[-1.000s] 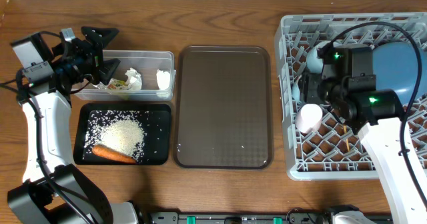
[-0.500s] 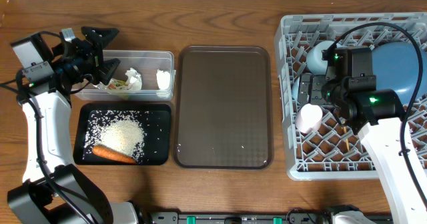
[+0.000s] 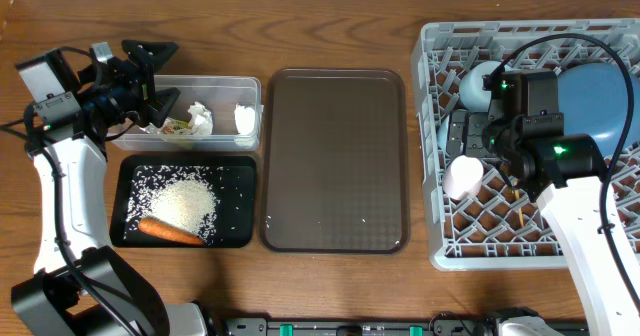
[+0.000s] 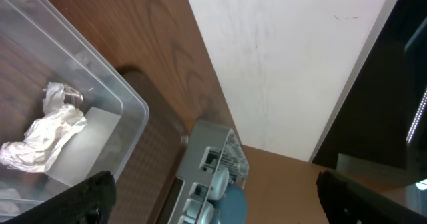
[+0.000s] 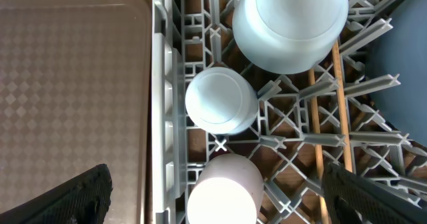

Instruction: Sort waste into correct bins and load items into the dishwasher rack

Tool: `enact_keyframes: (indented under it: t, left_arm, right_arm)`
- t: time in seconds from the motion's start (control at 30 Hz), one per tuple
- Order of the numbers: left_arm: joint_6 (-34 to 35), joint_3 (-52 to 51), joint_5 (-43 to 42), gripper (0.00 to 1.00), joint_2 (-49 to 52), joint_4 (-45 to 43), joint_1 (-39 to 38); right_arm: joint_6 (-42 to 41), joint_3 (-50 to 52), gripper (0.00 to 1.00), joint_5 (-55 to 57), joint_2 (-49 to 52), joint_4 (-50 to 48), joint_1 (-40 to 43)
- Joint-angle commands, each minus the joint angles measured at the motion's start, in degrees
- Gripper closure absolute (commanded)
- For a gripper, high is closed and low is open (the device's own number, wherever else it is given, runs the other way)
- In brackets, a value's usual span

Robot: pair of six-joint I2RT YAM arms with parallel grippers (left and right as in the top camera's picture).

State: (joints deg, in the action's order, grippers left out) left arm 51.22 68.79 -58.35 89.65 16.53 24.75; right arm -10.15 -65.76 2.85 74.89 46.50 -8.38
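The grey dishwasher rack [image 3: 426, 191] at the right holds the blue plate [image 3: 600, 96], the pale blue bowl [image 3: 478, 80], the blue cup [image 5: 221, 100], the pink cup [image 3: 463, 177] and two chopsticks [image 5: 315, 117]. My right gripper [image 5: 230, 199] hangs open over the pink cup [image 5: 224, 189], with both fingers well clear of its sides. The clear tub [image 3: 258, 101] holds paper wads [image 3: 200, 117] and the foil wrapper [image 3: 175, 125]. Rice [image 3: 186, 200] and the carrot [image 3: 170, 231] lie in the black tray [image 3: 240, 181]. Above the tub's left end, my left gripper [image 3: 160, 76] is open and empty.
The brown serving tray [image 3: 335, 161] lies bare between the bins and the rack. A white wall [image 4: 280, 57] runs along the table's far edge.
The right gripper opened wide off the pink cup and drew back a little toward the far side. The cup stays in the rack. The left arm has not moved.
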Motion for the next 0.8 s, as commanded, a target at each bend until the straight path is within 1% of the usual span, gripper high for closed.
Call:
enact_keyframes:
  t: [0.0, 0.1, 0.23, 0.3, 0.43, 0.6, 0.77]
  left_arm:
    - [-0.09, -0.22, -0.57, 0.02, 0.07, 0.11, 0.2]
    - [-0.09, -0.22, -0.57, 0.02, 0.07, 0.13, 0.2]
    - [-0.09, -0.22, -0.57, 0.02, 0.07, 0.13, 0.2]
    - [-0.09, -0.22, -0.57, 0.02, 0.07, 0.13, 0.2]
    - [-0.09, -0.22, -0.57, 0.02, 0.07, 0.11, 0.2]
    - [-0.09, -0.22, -0.57, 0.02, 0.07, 0.13, 0.2]
    - [-0.09, -0.22, -0.57, 0.03, 0.07, 0.13, 0.2]
  right_arm:
    - [-0.07, -0.85, 0.01, 0.79, -0.52, 0.04, -0.48]
    - [-0.07, -0.66, 0.01, 0.76, -1.4, 0.07, -0.48]
    - [-0.07, -0.28, 0.01, 0.79, -6.45, 0.22, -0.5]
    - [-0.02, -0.11, 0.01, 0.81, -10.32, 0.24, -0.48]
    - [0.0, -0.09, 0.01, 6.03, -18.56, 0.28, -0.5]
    - [-0.04, -0.09, 0.01, 5.97, -27.96, 0.5, -2.32]
    - [0.13, 0.76, 0.01, 6.32, -37.75, 3.1, -4.52]
